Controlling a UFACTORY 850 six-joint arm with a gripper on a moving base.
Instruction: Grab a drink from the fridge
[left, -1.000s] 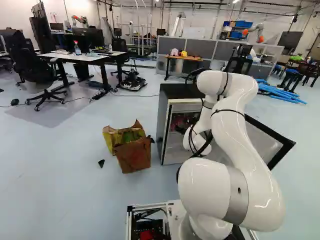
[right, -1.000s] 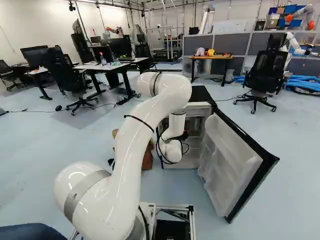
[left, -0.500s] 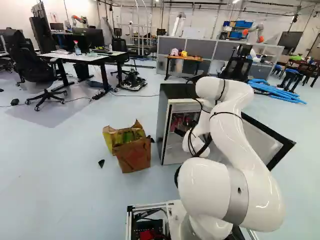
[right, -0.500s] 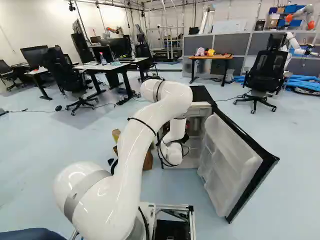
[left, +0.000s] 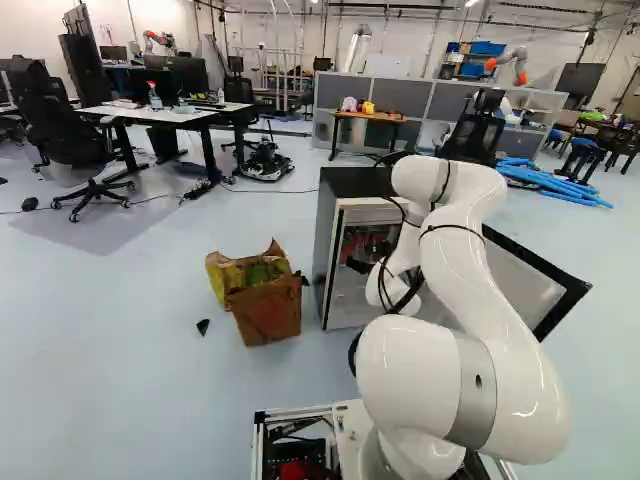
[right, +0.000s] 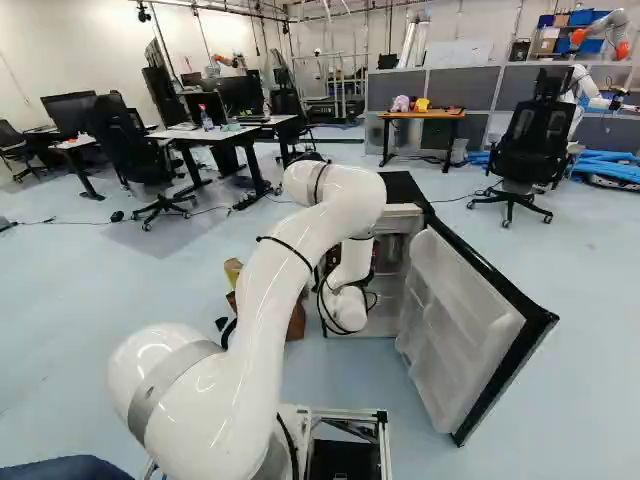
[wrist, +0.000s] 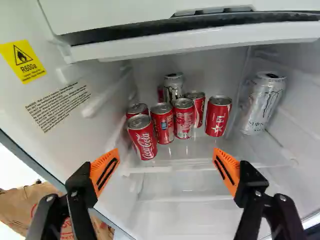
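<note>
While our white arm (left: 490, 290) is reaching into the open fridge (left: 329, 230), our gripper (left: 356, 265) is holding its orange pads (wrist: 104, 172) spread wide apart. We are seeing the drinks ahead of the pads, standing on a shelf (wrist: 200, 154): a cluster of red cans (wrist: 143, 139) is filling the left and middle, with a silver can (wrist: 173, 89) standing at its far side. One red can is standing nearest us on the left, and another silver can (wrist: 264, 102) is standing apart on the right. To our right, the fridge door (right: 462, 325) is standing wide open; to the left, a brown paper bag (left: 268, 312) is sitting on the floor (left: 120, 350) near the fridge.
</note>
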